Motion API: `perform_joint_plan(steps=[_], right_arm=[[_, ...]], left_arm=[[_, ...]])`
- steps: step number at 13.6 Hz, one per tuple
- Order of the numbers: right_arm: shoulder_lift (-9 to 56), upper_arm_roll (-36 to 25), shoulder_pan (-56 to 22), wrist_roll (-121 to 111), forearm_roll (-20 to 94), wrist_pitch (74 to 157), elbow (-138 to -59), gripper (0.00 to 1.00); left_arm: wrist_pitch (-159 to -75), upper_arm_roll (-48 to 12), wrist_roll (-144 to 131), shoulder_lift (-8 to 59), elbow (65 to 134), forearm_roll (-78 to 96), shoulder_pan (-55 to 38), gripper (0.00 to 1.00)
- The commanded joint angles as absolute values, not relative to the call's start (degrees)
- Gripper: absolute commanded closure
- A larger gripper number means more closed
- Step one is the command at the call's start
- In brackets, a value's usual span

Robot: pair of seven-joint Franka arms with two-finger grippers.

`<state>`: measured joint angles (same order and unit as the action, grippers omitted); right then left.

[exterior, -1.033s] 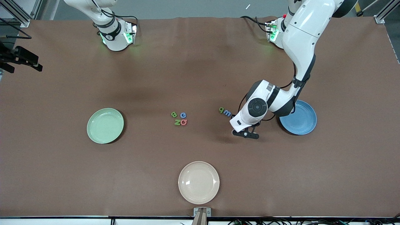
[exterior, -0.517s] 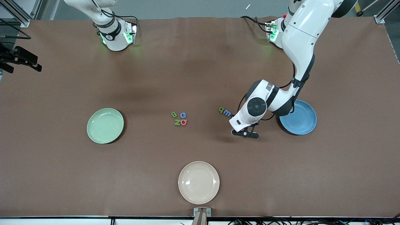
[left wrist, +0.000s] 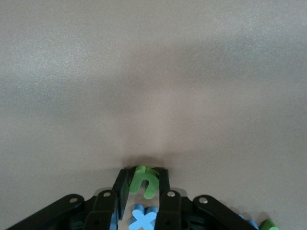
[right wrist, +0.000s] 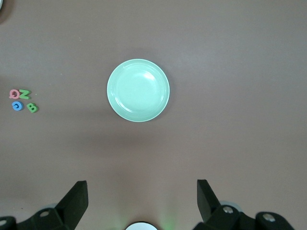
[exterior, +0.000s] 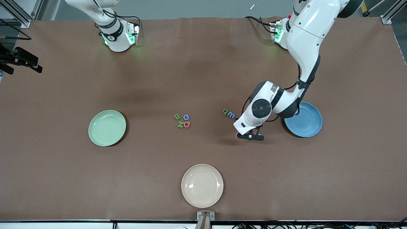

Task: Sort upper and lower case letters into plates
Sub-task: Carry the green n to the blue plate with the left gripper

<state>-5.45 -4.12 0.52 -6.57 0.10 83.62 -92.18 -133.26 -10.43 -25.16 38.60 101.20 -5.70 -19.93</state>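
Green foam letter h (left wrist: 143,182) | tilted | pinched in left hand (left wrist: 142,188)

A cream-white plate (exterior: 202,185) sits on the brown table cover (exterior: 203,63), near the edge closest to the front camera and about midway between the two ends of the table. Just past that edge, directly below the plate, a small grey bracket (exterior: 205,216) is fixed to the table rim. At the right arm's end of the table, that arm's black gripper juts in over the cover.
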Motion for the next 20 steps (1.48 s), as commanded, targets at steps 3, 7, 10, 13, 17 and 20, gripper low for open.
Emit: perform_joint_plan(steps=[3, 7, 10, 13, 17, 20], right_arm=[[-6.0, -3.7, 0.8, -6.1, -1.0, 83.3, -92.6, 0.0], [-6.0, -3.7, 0.9, -6.1, -1.0, 83.7, -92.5, 0.0], [-6.0, -3.7, 0.7, -6.1, -0.9, 83.8, -92.5, 0.0], [-6.0, -3.7, 0.7, -6.1, -0.8, 83.8, -92.5, 0.0], [-6.0, -3.7, 0.9, -6.1, -0.7, 83.4, -92.5, 0.0], [-6.0, -3.7, 0.9, -6.1, -0.7, 83.2, -92.6, 0.0]], left_arm=[[-133.9, -10.1, -28.1, 37.4, 101.4, -7.0, -20.0, 0.87], [-129.1, -9.9, -27.4, 33.7, 99.3, -7.0, -18.0, 0.9], [-121.4, -10.2, -25.7, 28.1, 101.0, -7.1, -15.9, 0.9], [-117.5, -10.2, -20.2, 20.9, 106.3, -7.1, -12.2, 0.9], [-118.9, -10.1, -11.5, 14.9, 115.9, -8.1, -5.1, 0.9], [-124.7, -10.3, -7.7, 14.0, 121.4, -12.6, 0.5, 0.9]])
